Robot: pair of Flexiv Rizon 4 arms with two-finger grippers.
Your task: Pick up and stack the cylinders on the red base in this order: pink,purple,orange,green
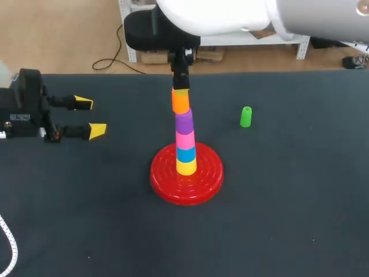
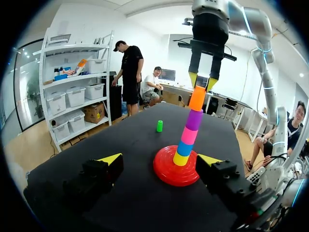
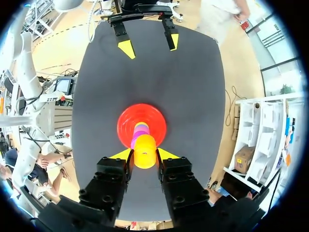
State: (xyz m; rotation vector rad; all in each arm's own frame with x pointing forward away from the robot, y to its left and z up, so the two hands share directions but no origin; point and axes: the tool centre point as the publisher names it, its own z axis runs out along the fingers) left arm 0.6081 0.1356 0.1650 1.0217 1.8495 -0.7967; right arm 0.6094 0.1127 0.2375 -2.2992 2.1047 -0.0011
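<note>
The red base [image 1: 167, 179] holds a leaning stack: yellow, blue, pink [image 1: 185, 139], purple [image 1: 184, 122], and the orange cylinder [image 1: 180, 101] on top. My right gripper [image 1: 181, 88] comes straight down onto the stack and is shut on the orange cylinder [image 3: 144, 151], its yellow tips on either side of it. The green cylinder [image 1: 246, 116] stands alone on the mat, to the right of the stack. My left gripper [image 1: 90, 117] is held up in the air at the table's left, open and holding nothing. In the left wrist view the stack [image 2: 189, 135] stands ahead of that gripper.
The dark mat [image 1: 288, 219] covers the whole table. Bare mat lies in front of the base and to its right. A white cable [image 1: 10, 245] curls at the front left corner.
</note>
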